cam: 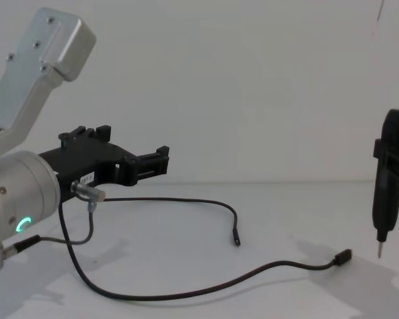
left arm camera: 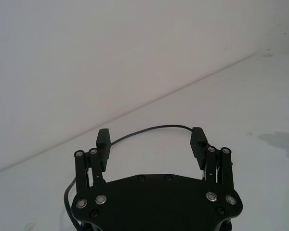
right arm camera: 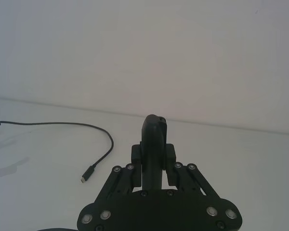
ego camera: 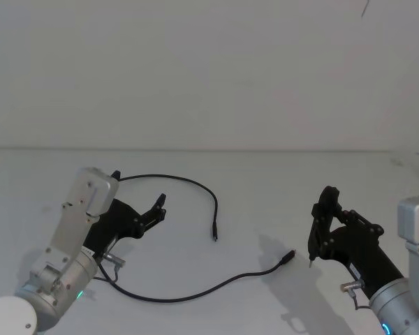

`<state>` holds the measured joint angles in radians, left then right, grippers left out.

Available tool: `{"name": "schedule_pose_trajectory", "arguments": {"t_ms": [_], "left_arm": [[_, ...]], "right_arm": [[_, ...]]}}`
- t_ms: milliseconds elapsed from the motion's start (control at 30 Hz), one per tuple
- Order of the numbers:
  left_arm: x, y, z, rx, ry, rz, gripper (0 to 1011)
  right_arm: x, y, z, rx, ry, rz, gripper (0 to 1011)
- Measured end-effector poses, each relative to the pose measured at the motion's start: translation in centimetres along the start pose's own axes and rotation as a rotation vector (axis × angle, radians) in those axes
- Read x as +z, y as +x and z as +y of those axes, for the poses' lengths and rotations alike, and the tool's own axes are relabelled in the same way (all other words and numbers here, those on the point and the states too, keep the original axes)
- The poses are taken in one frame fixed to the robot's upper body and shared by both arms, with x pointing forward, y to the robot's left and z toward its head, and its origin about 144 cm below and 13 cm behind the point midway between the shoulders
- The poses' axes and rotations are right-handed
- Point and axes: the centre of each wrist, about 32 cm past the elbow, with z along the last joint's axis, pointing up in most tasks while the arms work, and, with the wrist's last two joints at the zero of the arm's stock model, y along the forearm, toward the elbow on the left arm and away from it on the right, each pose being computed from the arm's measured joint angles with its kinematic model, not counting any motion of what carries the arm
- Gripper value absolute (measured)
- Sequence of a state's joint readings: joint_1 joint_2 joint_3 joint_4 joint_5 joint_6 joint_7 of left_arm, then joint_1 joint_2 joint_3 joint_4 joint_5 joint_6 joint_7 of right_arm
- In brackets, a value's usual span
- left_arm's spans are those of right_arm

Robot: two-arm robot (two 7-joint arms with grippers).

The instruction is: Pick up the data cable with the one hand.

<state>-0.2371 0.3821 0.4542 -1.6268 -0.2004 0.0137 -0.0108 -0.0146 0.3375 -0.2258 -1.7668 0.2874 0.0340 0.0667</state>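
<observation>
The data cable [ego camera: 174,299] is a thin black cord lying loose on the white table [ego camera: 265,181]. One plug [ego camera: 214,237] rests mid-table, and the other plug [ego camera: 288,257] lies further right. My left gripper [ego camera: 137,188] is at the left, raised above the table, open and holding nothing. In the left wrist view the data cable [left arm camera: 154,128] arcs on the table beyond the gap of the left gripper [left arm camera: 151,139]. In the chest view the left gripper [cam: 134,143] hovers over the data cable [cam: 186,289]. My right gripper [ego camera: 325,223] is shut on a black stick-like tool [ego camera: 314,251].
A short grey wire with a silver plug [ego camera: 112,259] hangs from my left wrist. The tool's thin grey tip [cam: 378,249] points down just right of the cable's flat plug [cam: 344,256]. A white wall [ego camera: 209,70] stands behind the table.
</observation>
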Motion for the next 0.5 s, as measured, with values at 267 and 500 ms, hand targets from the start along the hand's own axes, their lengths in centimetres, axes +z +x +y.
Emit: {"name": "schedule_pose_trajectory", "arguments": {"t_ms": [267,500], "left_arm": [[-0.02,0.0,0.0,0.0,0.001,0.0,1001],[-0.02,0.0,0.0,0.0,0.001,0.0,1001]], "right_arm": [[0.0,0.0,0.0,0.0,0.0,0.0,279],[0.0,0.0,0.0,0.0,0.0,0.0,279]]}}
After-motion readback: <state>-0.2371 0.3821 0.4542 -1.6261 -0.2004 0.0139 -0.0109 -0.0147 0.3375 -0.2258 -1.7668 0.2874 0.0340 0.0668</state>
